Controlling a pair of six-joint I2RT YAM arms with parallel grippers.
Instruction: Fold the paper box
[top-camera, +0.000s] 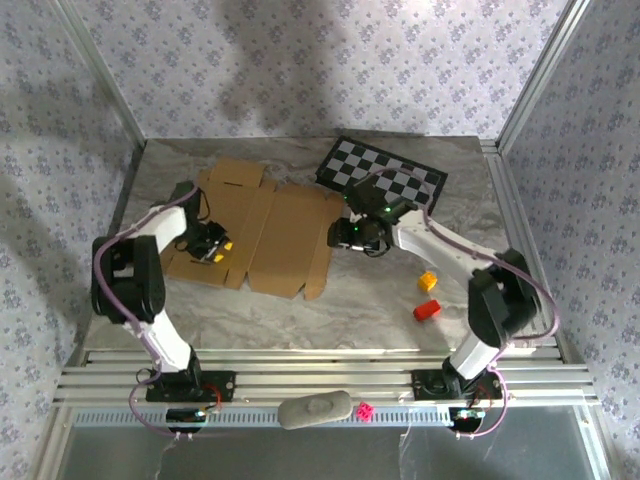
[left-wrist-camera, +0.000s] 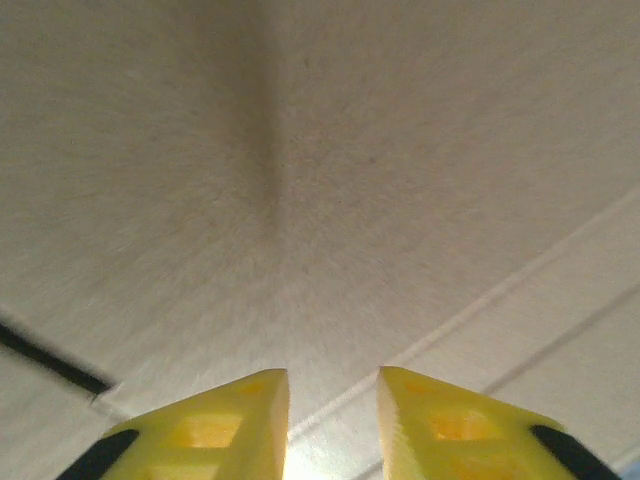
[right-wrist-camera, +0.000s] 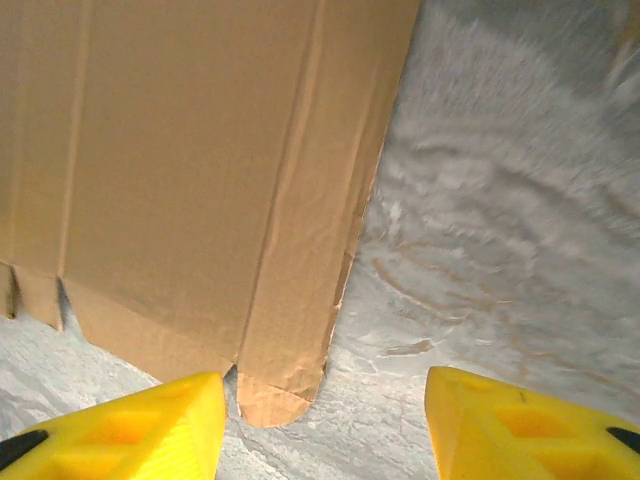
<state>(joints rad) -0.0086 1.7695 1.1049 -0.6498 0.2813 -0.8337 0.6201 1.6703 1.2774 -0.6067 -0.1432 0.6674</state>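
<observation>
On the grey table, the flat brown die-cut cardboard box lies unfolded. Left gripper is nearly pressed together over it, right gripper spread astride its edge flap. First fold's starting, I reckon, so next up is pinching that flap.

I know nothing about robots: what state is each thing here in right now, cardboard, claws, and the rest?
paper box: unfolded, lying flat on the table.
left gripper: low over the box's left part, jaws narrowly apart, nothing between them.
right gripper: at the box's right edge, jaws wide apart, empty.
checkered board: lying flat, untouched.
yellow block: loose on the table, untouched.
red block: loose on the table, untouched.
</observation>
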